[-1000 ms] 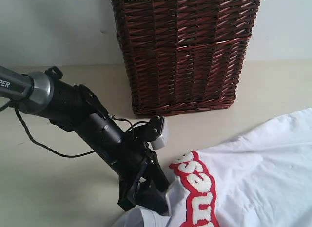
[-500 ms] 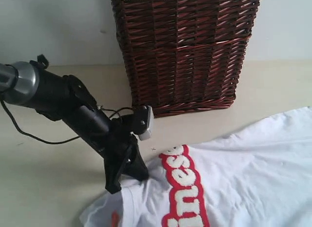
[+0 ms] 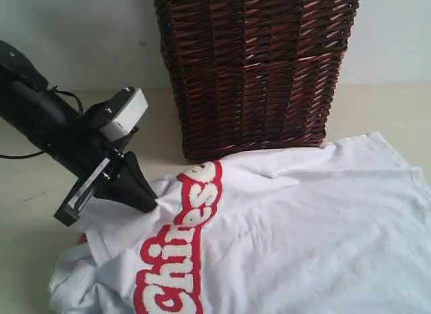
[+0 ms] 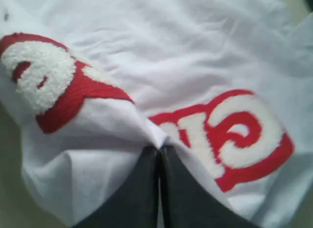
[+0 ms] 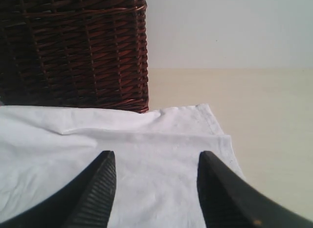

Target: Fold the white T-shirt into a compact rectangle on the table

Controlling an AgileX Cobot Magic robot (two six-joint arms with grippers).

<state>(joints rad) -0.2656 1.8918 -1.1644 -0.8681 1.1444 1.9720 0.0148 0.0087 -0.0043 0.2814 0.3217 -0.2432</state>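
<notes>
The white T-shirt (image 3: 303, 233) lies rumpled on the table (image 3: 377, 105), its red-outlined letters (image 3: 176, 250) running down the left part. My left gripper (image 3: 151, 205) is shut on a pinch of the shirt's cloth at its left side. In the left wrist view the closed gripper (image 4: 159, 148) bites a peak of the T-shirt (image 4: 171, 57) between two red letters. My right gripper (image 5: 156, 157) stands open well above the shirt's hem corner (image 5: 161, 135), holding nothing; it is outside the exterior view.
A tall dark brown wicker basket (image 3: 256, 71) stands at the back of the table, and the shirt's upper edge reaches its foot. The basket (image 5: 73, 47) is well ahead and to the left of the right gripper. Bare table (image 5: 264, 105) lies beside the hem.
My left gripper has shut on the shirt and pulled back to the left, dragging the cloth with it. The shirt now lies spread up to the basket's foot.
</notes>
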